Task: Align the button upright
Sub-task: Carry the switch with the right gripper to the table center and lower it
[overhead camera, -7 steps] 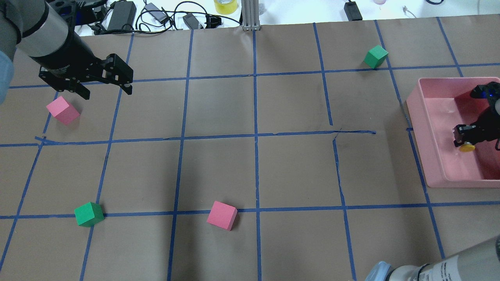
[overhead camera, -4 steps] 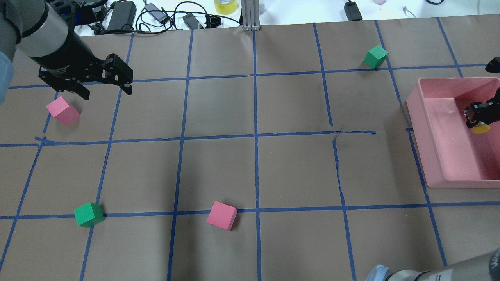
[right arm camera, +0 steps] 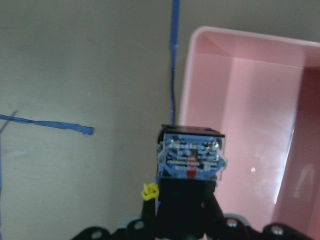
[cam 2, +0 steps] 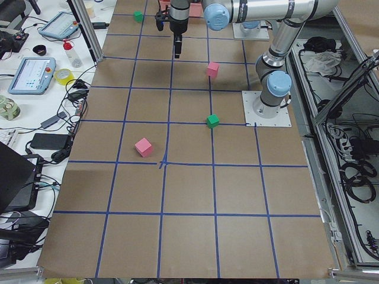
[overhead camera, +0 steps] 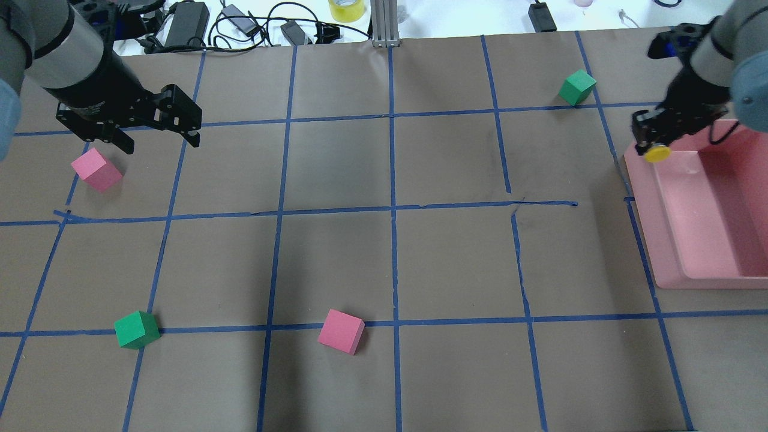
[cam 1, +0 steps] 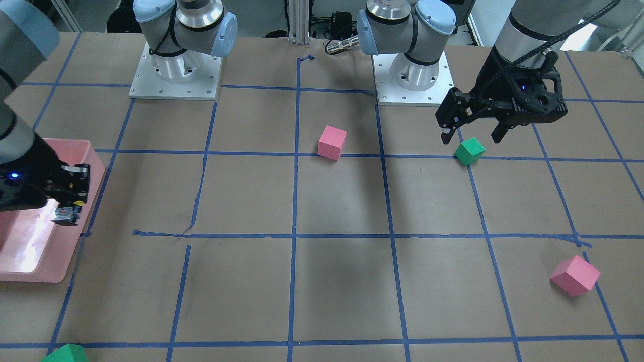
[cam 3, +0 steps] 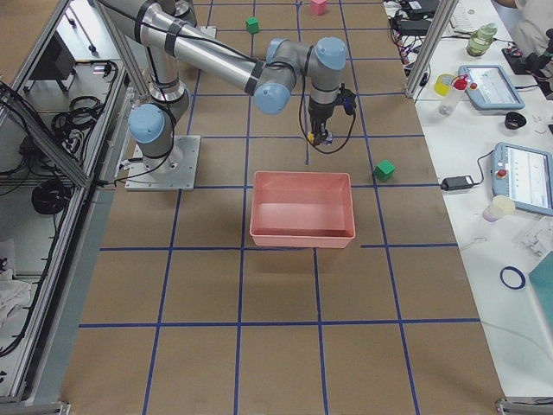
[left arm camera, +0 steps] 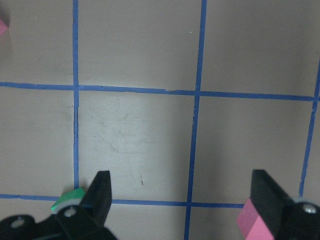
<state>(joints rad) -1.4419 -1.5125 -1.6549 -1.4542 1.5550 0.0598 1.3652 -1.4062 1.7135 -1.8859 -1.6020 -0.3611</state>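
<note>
My right gripper (overhead camera: 653, 143) is shut on the button (overhead camera: 658, 153), whose yellow cap points down and toward the robot. It hangs in the air over the far left corner of the pink bin (overhead camera: 702, 279). In the right wrist view the button's silvery-blue contact block (right arm camera: 191, 155) faces the camera, with its black body between the fingers. In the front view the button (cam 1: 65, 215) hangs over the bin's rim (cam 1: 75, 251). My left gripper (overhead camera: 162, 144) is open and empty above the table, next to a pink cube (overhead camera: 96, 170).
A green cube (overhead camera: 577, 87) lies at the far right, near the bin. Another green cube (overhead camera: 137, 329) and a pink cube (overhead camera: 341, 331) lie near the robot. Cables and power bricks (overhead camera: 186, 24) lie beyond the far edge of the table.
My right gripper has lifted the button out of the bin's inside and carried it away from the robot to the bin's far left corner. The left gripper has barely moved.
</note>
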